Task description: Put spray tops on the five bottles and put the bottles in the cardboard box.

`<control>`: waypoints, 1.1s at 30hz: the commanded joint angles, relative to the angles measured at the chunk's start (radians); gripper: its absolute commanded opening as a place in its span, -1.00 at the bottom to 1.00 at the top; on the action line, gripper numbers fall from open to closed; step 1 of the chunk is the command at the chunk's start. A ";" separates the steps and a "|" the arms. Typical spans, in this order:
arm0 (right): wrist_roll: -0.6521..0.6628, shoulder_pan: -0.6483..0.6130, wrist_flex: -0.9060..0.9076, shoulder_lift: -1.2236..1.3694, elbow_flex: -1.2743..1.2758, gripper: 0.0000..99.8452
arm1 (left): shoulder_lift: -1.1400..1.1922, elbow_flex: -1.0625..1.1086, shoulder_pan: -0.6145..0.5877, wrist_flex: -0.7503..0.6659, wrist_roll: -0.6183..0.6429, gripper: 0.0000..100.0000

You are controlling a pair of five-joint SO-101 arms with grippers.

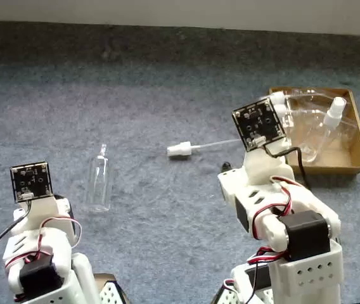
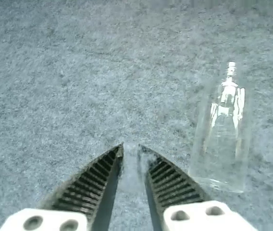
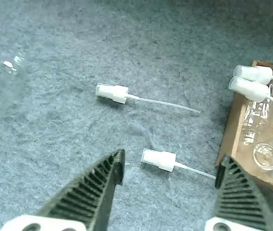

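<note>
My left gripper (image 2: 131,150) hangs low over the grey carpet (image 2: 55,72), pincer almost closed on nothing. The uncapped clear plastic bottle (image 2: 223,130) lies at its 2 o'clock. My right gripper (image 3: 171,159) tilts down with jaws spread wide, a white spray top (image 3: 158,160) on the carpet between them and the brown cardboard box (image 1: 352,136) at 2 o'clock.
</note>
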 commanded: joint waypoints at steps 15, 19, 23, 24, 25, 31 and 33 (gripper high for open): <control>-0.236 -0.317 -0.311 -0.015 0.111 -0.44 | -0.002 0.128 -0.068 -0.080 -0.011 -0.98; -0.236 -0.400 -0.570 -0.016 0.329 -0.44 | -0.002 0.128 -0.216 -0.083 -0.009 -0.98; -0.236 -0.420 -0.834 -0.016 0.499 -0.44 | -0.002 0.140 -0.328 -0.080 -0.009 -0.98; -0.236 -0.427 -0.888 -0.016 0.532 -0.44 | -0.002 0.151 -0.343 -0.080 -0.014 -0.98; -0.236 -0.435 -0.932 -0.016 0.558 -0.44 | -0.002 0.163 -0.355 -0.080 -0.014 -0.98; -0.071 -0.512 -1.099 -0.015 0.656 -0.44 | -0.002 0.182 -0.360 -0.080 -0.012 -0.98; -0.031 -0.532 -1.125 -0.015 0.704 -0.44 | -0.002 0.182 -0.358 -0.080 -0.011 -0.98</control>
